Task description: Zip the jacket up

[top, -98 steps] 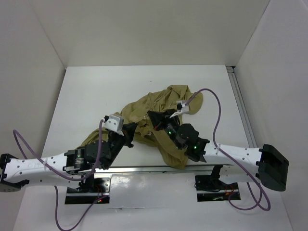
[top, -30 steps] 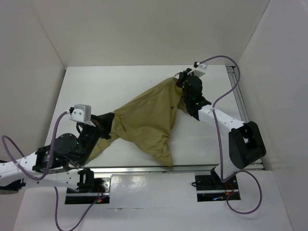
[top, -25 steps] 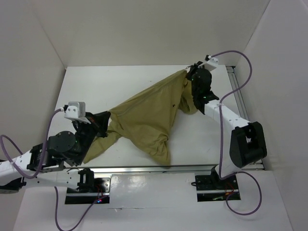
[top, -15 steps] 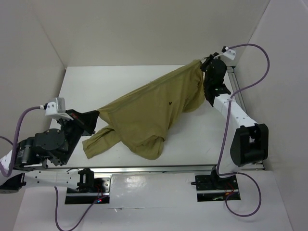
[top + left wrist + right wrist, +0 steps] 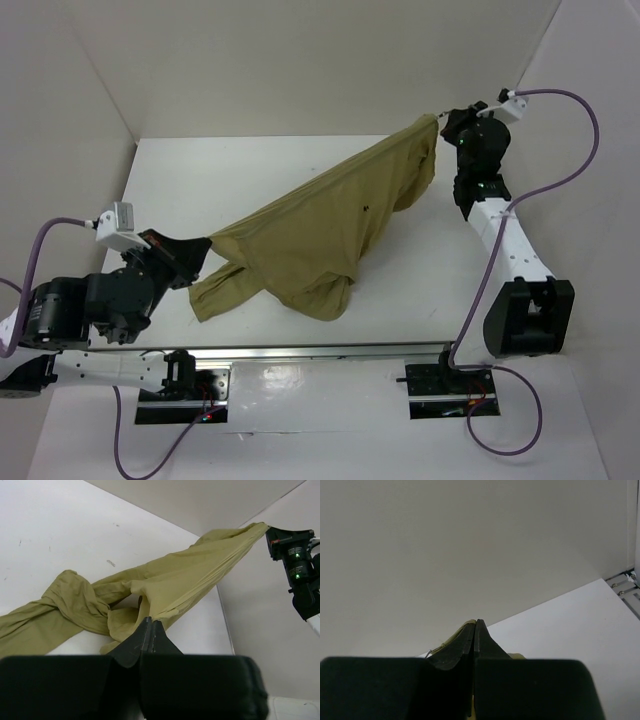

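Observation:
The khaki jacket (image 5: 320,225) hangs stretched in the air between my two grippers, from the near left up to the far right. Its lower folds and a sleeve (image 5: 215,298) sag onto the white table. My left gripper (image 5: 207,246) is shut on the jacket's left edge; in the left wrist view its fingertips (image 5: 150,621) pinch the cloth (image 5: 170,587). My right gripper (image 5: 441,119) is shut on the jacket's far corner, raised by the right wall. In the right wrist view only a sliver of cloth (image 5: 449,643) shows beside the closed gripper (image 5: 475,622). A bit of the zipper shows at my right gripper.
White walls enclose the white table (image 5: 200,180) on three sides. A metal rail (image 5: 497,225) runs along the table's right edge. The right arm (image 5: 505,230) stretches upward along that rail. Purple cables (image 5: 560,160) loop from both wrists.
Both grippers have pulled apart with the jacket, the right one up toward the far right corner and the left one to the near left. The crumpled jacket is now stretched and lifted.

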Tool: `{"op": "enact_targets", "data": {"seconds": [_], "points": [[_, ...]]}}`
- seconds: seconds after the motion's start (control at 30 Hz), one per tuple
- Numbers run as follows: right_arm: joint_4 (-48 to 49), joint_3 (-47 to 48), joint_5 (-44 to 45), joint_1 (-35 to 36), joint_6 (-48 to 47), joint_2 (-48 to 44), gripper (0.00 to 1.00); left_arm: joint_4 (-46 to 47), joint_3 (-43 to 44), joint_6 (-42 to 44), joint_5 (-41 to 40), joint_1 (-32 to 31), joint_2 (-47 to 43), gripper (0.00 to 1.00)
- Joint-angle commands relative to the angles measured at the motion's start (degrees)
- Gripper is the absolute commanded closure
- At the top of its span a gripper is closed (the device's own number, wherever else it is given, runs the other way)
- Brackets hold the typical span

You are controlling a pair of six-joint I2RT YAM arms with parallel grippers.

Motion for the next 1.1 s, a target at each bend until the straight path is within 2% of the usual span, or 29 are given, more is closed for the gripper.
{"op": "enact_targets", "data": {"seconds": [0.0,0.17,0.2,0.23,0.27,0.33,0.37,0.4,0.47,0.5,0.57,0.6,0.63,0.67,0.7,0.73,0.8,0.9,1.0,1.07], "points": [[0.4,0.9,13.6,-8.1,-1.2,-0.6,1.0,-10.1,3.8,0.7,-9.4,0.6,-3.9,1.0],[0.4,0.1,10.1,-8.1,-0.6,-0.6,1.0,-8.2,3.8,3.2,-8.7,0.6,-3.9,1.0],[0.4,0.1,8.9,-8.1,-0.6,-0.6,1.0,-7.4,3.8,4.4,-8.1,0.6,-3.4,0.96],[0.4,0.1,7.6,-8.1,-0.6,-0.6,1.0,-6.7,4.3,6.7,-7.2,0.6,-2.9,0.84],[0.4,0.1,6.2,-8.1,-0.6,-0.6,1.0,-5.3,4.4,7.7,-7.2,0.6,-2.9,0.66],[-0.8,0.1,1.0,-8.1,-1.2,-1.2,1.0,-5.3,5.0,8.8,-5.7,0.6,-1.5,0.38],[-0.8,-0.7,-0.4,-8.1,-1.2,-2.1,1.0,-5.3,5.0,8.8,-4.7,0.6,-1.5,0.05],[0.1,-1.5,-1.9,-8.1,-1.2,-3.3,1.0,-4.7,5.0,9.3,-4.0,0.6,-0.9,0.0],[0.6,-2.9,-7.0,-8.1,-1.8,-3.9,0.97,-3.2,5.0,11.3,-2.8,0.6,-0.4,0.0],[0.6,-2.9,-11.0,-8.1,-2.3,-4.6,0.86,-2.2,3.8,12.4,-2.0,0.6,-0.4,0.0],[-1.4,-2.3,-14.1,-7.5,-3.8,-4.6,0.71,1.6,2.6,15.9,-0.7,0.6,-0.4,0.0],[-2.4,-2.3,-15.4,-7.5,-4.7,-4.6,0.61,2.9,1.3,16.9,-0.7,0.6,-0.4,0.0],[-3.3,-1.4,-17.0,-6.5,-5.4,-4.6,0.42,4.2,0.7,17.9,0.0,0.6,-0.4,0.0],[-5.4,-0.8,-17.0,-5.3,-7.2,-5.1,0.33,6.9,-0.1,18.9,0.5,0.6,0.1,0.0],[-6.5,-0.8,-17.8,-4.7,-8.3,-5.1,0.1,8.3,-0.8,21.2,0.5,0.6,0.1,0.0],[-9.2,0.6,-17.8,-3.9,-10.0,-5.1,0.0,9.8,-2.3,22.6,0.5,0.6,0.1,0.0],[-10.9,0.6,-17.8,-3.2,-10.6,-6.3,0.0,14.7,-3.7,27.0,1.1,0.6,0.1,0.0],[-12.0,-0.1,-18.4,-2.6,-11.3,-9.1,0.0,17.1,-4.9,30.1,0.4,0.6,1.7,0.0],[-14.7,-1.3,-19.0,0.6,-11.3,-11.6,0.0,23.1,-6.4,34.4,-0.1,0.6,3.6,0.0],[-15.4,-2.0,-19.0,2.5,-11.3,-13.4,0.0,30.2,-8.7,40.2,-0.1,0.6,4.4,0.0]]}}
